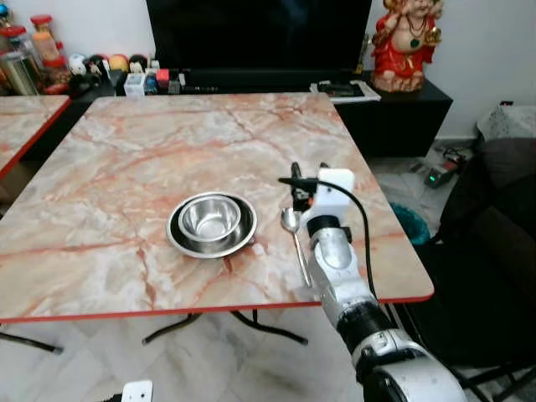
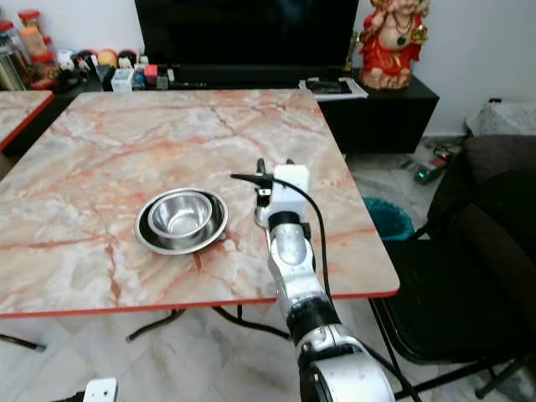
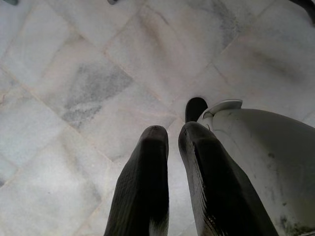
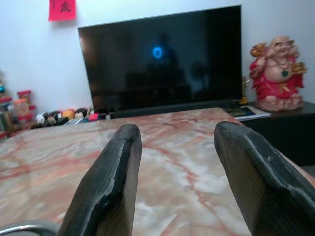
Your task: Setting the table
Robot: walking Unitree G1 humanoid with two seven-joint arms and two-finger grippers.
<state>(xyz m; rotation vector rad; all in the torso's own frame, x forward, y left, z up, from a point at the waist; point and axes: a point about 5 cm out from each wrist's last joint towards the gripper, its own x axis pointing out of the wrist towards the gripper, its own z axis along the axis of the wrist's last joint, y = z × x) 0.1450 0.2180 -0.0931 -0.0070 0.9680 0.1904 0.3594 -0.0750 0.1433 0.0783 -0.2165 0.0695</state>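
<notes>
Steel spoon [image 1: 293,234] lies on the marble table [image 1: 151,159] just under my right gripper [image 4: 179,187], handle running back toward me, fingers spread and empty; bowl [image 1: 213,219] sits leftward.

Even, soft daylight all round; the near black fingers [image 4: 108,196] stay fairly crisp, the marble table behind them blurs

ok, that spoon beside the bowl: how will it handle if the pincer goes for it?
The spoon looks like thin metal: probably stiff and light. Lying flat on the smooth marble table, it may skid rather than lift. The right pincer, open above it, would likely need an edge-on pinch.
</notes>
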